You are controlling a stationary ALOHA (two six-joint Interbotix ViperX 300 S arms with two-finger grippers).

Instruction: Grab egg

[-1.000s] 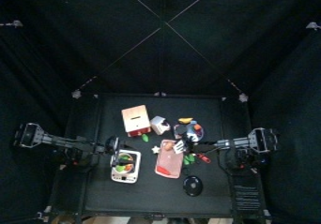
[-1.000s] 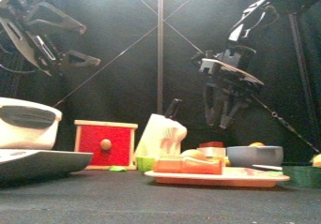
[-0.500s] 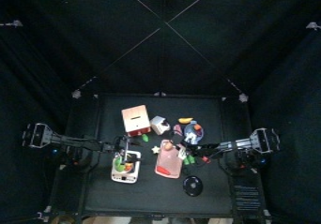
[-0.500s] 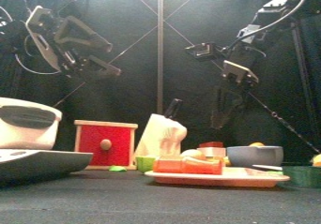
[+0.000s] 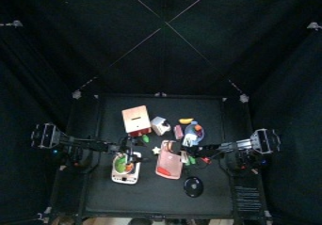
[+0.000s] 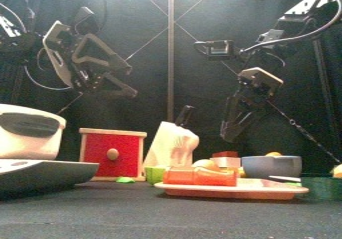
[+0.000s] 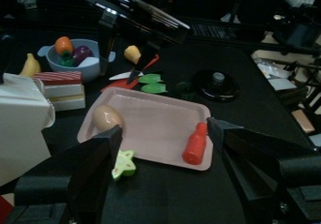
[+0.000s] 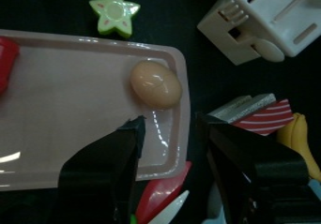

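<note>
The egg [image 8: 157,82] is small, pale beige and rounded, and it lies near one corner of the pink oblong tray [image 8: 75,97]. My right gripper [image 8: 174,126] hovers over the tray with its jaws open, and the egg sits just beyond the fingertips, untouched. In the front view the right gripper [image 6: 234,118] hangs tilted above the tray [image 6: 274,191]. The left wrist view shows the same egg [image 7: 108,118] on the tray [image 7: 157,125]. My left gripper [image 7: 163,134] is open and holds nothing.
A red oblong item [image 7: 197,143] also lies on the tray, with a green star [image 8: 115,12] beside it. A white-grey blocky item [image 8: 269,26] stands close to the egg's corner. Around are a blue bowl of fruit [image 7: 69,54], a black round item [image 7: 216,82] and a red box [image 6: 112,153].
The left arm has swung in from the left toward the table's middle. The right gripper has tilted and moved over the pink tray, staying open.
</note>
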